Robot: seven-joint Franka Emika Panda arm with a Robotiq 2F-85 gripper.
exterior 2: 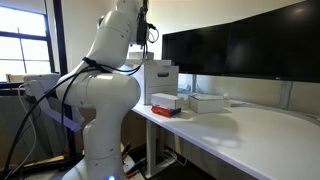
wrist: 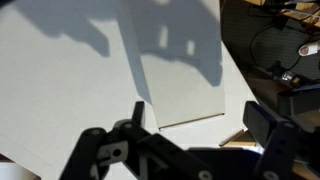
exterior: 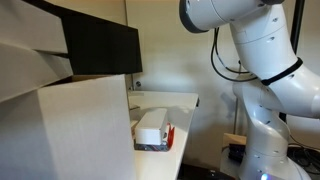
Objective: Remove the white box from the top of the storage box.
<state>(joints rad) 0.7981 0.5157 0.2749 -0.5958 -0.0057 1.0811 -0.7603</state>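
Observation:
The white box lies flat on top of the red-sided storage box on the white table, beside the big carton; both exterior views show the white box on the storage box. My gripper is open and empty in the wrist view, its two dark fingers wide apart over a pale flat surface with a cardboard edge. Neither box shows in the wrist view. In an exterior view the arm's wrist hangs high above the table, well above the boxes.
A huge pale cardboard carton fills the near side of the table and also shows in the other exterior view. Dark monitors stand at the back. A second flat white box lies further along the table. Cables lie on the floor.

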